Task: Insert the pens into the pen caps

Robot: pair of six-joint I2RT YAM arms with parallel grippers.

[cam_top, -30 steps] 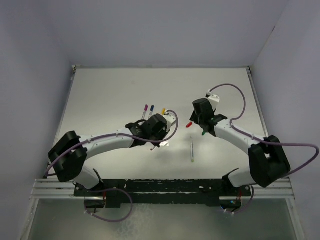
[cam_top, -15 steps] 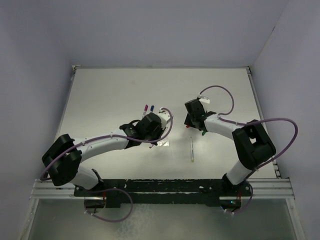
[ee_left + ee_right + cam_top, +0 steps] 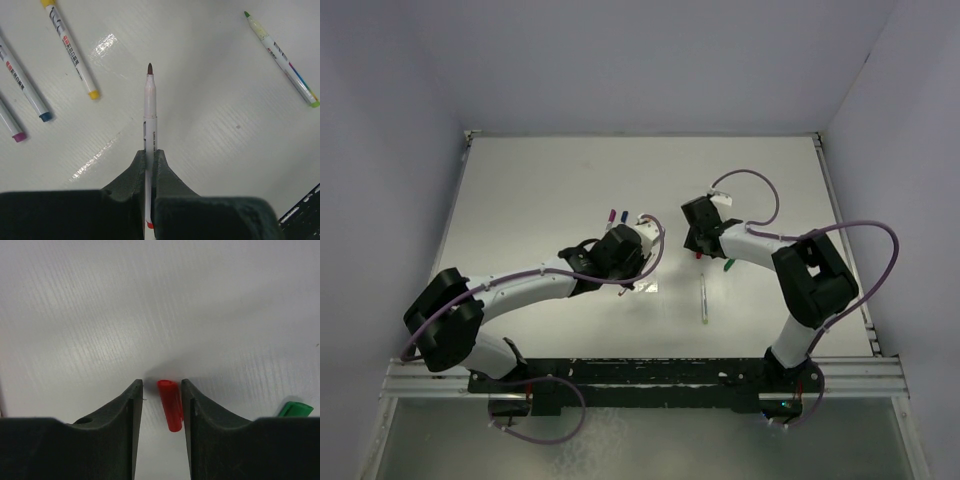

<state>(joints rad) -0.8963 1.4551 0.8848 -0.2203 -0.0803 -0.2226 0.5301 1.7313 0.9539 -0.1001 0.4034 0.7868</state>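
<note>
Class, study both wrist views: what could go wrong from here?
1. The red cap lies skewed and off-centre inside the open right gripper; closing may pinch it crooked or flick it away.
2. The left gripper grips the pen far behind its tip, so it may pivot on insertion.

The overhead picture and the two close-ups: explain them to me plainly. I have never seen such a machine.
Two robot arms are bolted at the near edge of a white table; the overhead camera looks down on both. Each close-up comes from a camera on one wrist. The left gripper is shut on a pen, its tip uncapped. On the table lie a green pen and three other pens. The right gripper stands open around a red cap lying on the table; a green cap lies nearby.
</note>
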